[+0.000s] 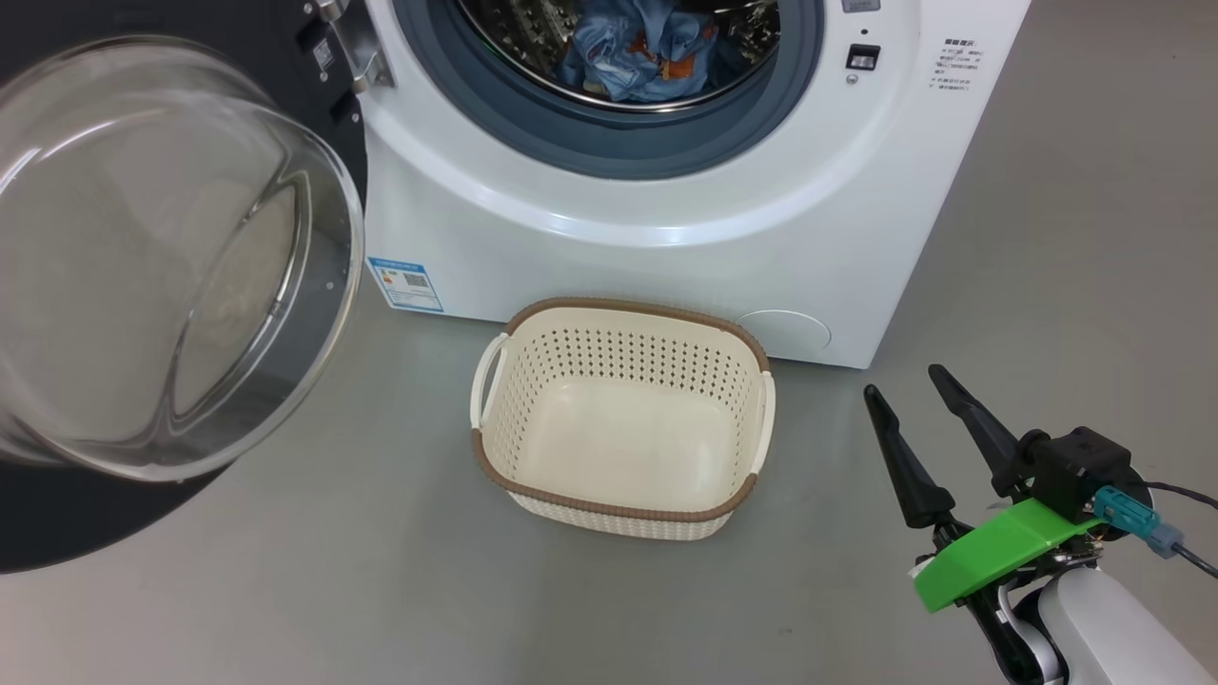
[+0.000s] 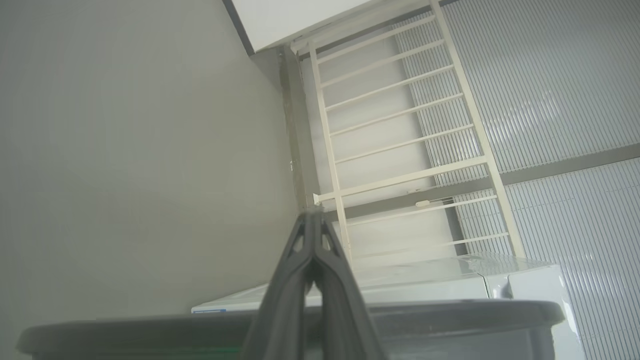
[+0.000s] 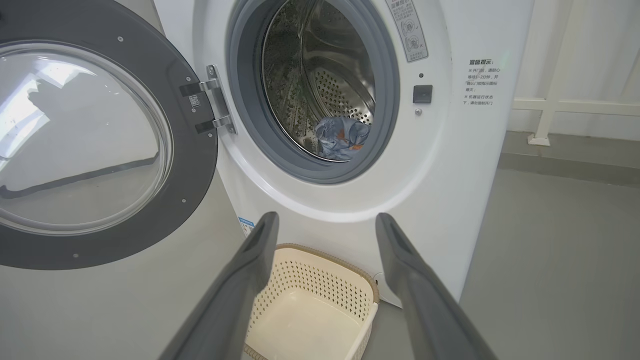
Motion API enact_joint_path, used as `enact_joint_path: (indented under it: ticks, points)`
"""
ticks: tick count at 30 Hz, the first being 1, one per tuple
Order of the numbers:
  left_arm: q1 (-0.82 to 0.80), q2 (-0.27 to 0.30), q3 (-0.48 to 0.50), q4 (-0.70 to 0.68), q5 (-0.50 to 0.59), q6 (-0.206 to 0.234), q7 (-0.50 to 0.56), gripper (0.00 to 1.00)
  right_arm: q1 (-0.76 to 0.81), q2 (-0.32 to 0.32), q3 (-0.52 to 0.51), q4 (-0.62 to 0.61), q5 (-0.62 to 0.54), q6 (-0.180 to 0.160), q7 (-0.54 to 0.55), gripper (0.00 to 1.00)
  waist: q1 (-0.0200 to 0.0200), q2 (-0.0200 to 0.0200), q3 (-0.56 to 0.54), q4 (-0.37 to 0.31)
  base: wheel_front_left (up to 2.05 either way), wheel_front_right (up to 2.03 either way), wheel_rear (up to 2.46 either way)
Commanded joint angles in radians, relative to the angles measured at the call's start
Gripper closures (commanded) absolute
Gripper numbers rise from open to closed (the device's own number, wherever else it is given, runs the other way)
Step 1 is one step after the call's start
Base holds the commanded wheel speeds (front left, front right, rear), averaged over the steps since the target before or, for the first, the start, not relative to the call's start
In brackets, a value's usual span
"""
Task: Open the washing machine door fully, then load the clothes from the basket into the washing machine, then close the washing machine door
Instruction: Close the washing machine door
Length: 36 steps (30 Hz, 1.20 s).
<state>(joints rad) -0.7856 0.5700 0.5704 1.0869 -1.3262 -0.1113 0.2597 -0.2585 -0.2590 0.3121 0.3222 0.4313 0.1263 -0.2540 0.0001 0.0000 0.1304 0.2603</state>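
Grey floor (image 1: 285,609) carries the basket (image 1: 618,419) just before the washing machine (image 1: 666,257); its door (image 1: 143,257) stands swung wide, and the clothes (image 1: 647,48) lie in the drum (image 3: 340,85). The right pincer (image 1: 904,381) gapes apart; the left pincer (image 2: 312,217) is pressed together.

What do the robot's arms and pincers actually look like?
Both end in jaws: two long, dark grey, tapering fingers. The left gripper shows small triangular cut-outs near its tips. Behind the right gripper sit a bright green plate, a black block, a teal plug with a dark cable, and a glossy white forearm.
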Motion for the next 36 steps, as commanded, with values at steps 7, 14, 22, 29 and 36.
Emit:
enact_joint_path:
  ticks: [7,14,22,29,36]
  points:
    - [-0.035,0.077,-0.029,0.032,-0.010,-0.015,0.136,1.00,-0.019,-0.004,0.004,-0.020,-0.011,0.004,-0.008,0.00,-0.0001,0.0000,-0.002,0.011,0.00,0.00,0.00]
    - [-0.033,0.066,-0.086,0.040,0.002,-0.018,0.284,1.00,-0.011,0.013,0.002,-0.014,-0.010,0.004,-0.008,0.00,-0.0001,0.0000,-0.021,0.028,0.00,0.00,0.00]
    - [0.035,0.019,-0.154,-0.103,-0.019,-0.019,0.514,1.00,0.009,0.031,0.001,-0.010,0.001,0.004,-0.008,0.00,-0.0001,0.0000,-0.071,0.030,0.00,0.00,0.00]
    - [0.134,-0.027,-0.181,-0.248,-0.055,-0.017,0.658,1.00,0.044,0.045,-0.004,-0.006,0.007,0.004,-0.008,0.00,-0.0001,0.0000,-0.120,0.032,0.00,0.00,0.00]
    - [0.207,-0.099,-0.211,-0.427,-0.090,0.043,0.774,1.00,0.061,0.064,0.000,-0.006,0.013,0.004,-0.008,0.00,-0.0001,0.0000,-0.160,0.020,0.00,0.00,0.00]
